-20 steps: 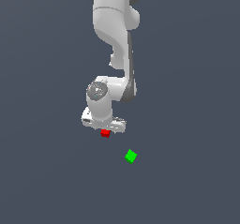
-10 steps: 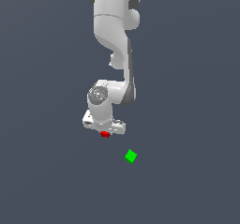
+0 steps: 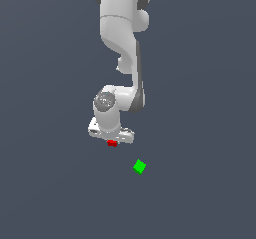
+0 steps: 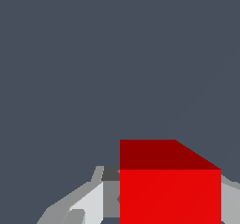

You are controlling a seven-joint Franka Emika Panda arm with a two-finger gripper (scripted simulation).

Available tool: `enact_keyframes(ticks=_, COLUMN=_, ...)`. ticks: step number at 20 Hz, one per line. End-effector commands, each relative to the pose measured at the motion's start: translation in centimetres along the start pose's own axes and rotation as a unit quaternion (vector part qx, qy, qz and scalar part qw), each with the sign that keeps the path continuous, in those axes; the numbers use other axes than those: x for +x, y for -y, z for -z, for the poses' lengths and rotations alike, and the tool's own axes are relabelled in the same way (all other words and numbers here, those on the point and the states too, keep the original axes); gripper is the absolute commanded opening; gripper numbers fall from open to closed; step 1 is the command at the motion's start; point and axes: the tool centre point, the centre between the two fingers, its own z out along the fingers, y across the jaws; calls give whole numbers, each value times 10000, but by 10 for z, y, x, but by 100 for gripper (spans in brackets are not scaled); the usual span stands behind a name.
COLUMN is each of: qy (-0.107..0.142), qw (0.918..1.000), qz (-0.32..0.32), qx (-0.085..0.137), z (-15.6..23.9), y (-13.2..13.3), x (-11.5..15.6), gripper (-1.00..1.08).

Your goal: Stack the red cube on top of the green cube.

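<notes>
Claw [image 3: 112, 142] closed on the red cube [image 3: 112, 143]: exterior view shows the cube tucked right under the white hand, only a sliver of red showing below it. Wrist view shows the same cube [image 4: 170, 195] close to the lens at lower right, one bright face and one darker face visible, pale grey finger [image 4: 86, 202] pressed to one side, a second grey edge at the other side.

Arm [image 3: 122, 43]: white, large, coming down from the top of the exterior view, bent at the wrist joint just above the hand.

Floor [image 3: 50, 183]: plain dark grey-blue, unmarked.

Red cube: in the claw; whether it touches the floor cannot be told.

Green cube [image 3: 139, 167]: lies alone on the floor, turned corner-on, near the claw, lower and toward the exterior view's right. Apart from the red cube, not touching. Not seen in wrist view.
</notes>
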Motion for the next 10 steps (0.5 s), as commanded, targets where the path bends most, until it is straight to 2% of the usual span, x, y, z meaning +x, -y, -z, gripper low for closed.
enact_keyframes(ticks=1, qy=-3, qw=10000, qz=-1, qx=0, z=2, y=0, x=0, gripper=-100)
enact_keyframes(ticks=10, qy=-3, qw=10000, qz=-1, qx=0, z=45, y=0, x=-1, gripper=-100)
